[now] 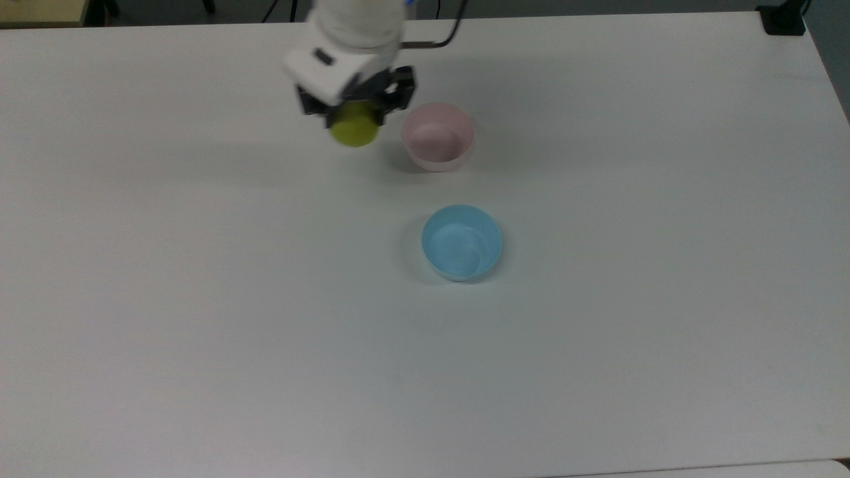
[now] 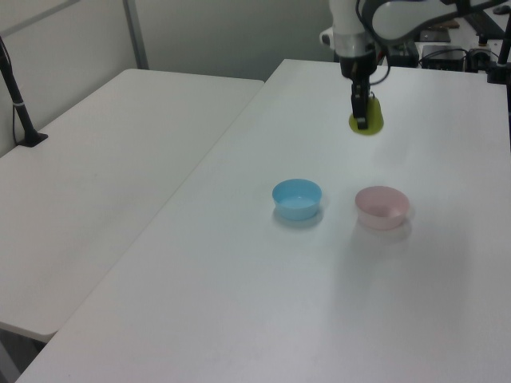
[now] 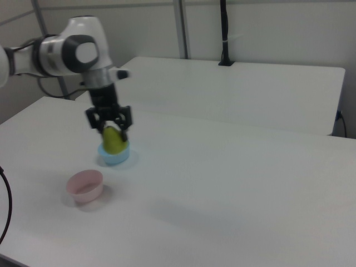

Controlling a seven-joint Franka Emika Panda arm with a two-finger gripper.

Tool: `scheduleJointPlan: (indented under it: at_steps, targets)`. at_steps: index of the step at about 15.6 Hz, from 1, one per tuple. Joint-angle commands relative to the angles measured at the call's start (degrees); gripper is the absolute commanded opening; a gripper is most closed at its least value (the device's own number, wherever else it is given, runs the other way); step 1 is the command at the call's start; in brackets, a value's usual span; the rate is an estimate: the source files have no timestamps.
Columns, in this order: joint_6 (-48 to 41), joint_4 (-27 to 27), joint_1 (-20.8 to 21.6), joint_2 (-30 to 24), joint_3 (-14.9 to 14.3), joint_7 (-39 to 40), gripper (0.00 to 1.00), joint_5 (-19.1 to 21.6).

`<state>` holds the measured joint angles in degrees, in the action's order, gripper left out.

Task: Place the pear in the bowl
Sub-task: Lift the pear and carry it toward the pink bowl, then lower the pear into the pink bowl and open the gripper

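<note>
My gripper (image 1: 355, 114) (image 2: 362, 118) (image 3: 110, 129) is shut on the yellow-green pear (image 1: 354, 130) (image 2: 372, 121) (image 3: 113, 141) and holds it well above the table. The pale pink bowl (image 1: 438, 136) (image 2: 382, 207) (image 3: 85, 186) stands empty on the white table. In the top view the pear hangs just to the left of the bowl. In the left view it is above and behind the bowl. In the right view the pear hangs in front of the blue bowl, up and to the right of the pink one.
A light blue bowl (image 1: 461, 241) (image 2: 297, 198) (image 3: 115, 158) stands empty near the pink one. The white table (image 1: 265, 332) spreads wide around both. A second white table (image 2: 96, 159) adjoins it in the left view. A black clamp (image 1: 783, 20) sits at the far corner.
</note>
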<state>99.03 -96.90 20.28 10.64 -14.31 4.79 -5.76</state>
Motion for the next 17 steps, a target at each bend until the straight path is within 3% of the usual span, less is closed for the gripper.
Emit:
scheduleJointPlan:
  at_steps: [1, 3, 9, 13, 15, 16, 17]
  targets:
    - [-2.9, -2.9, 8.0, -1.4, -1.2, 0.0, 0.36, 0.5]
    - [-3.1, -3.4, 10.6, -0.9, -1.2, -0.3, 0.37, 0.7]
    - [-1.8, -4.8, 11.7, 6.1, 1.9, -1.3, 0.38, 0.2]
    - [1.6, -5.1, 12.5, 9.3, 2.2, -2.4, 0.48, 0.0]
    - [2.1, -5.1, 12.2, 9.4, 2.2, -2.3, 0.61, 0.0]
    - [2.1, -5.4, 12.1, 9.4, 2.2, -2.2, 0.86, -0.1]
    - [2.1, -5.4, 11.9, 9.3, 2.2, -2.0, 1.0, -0.1]
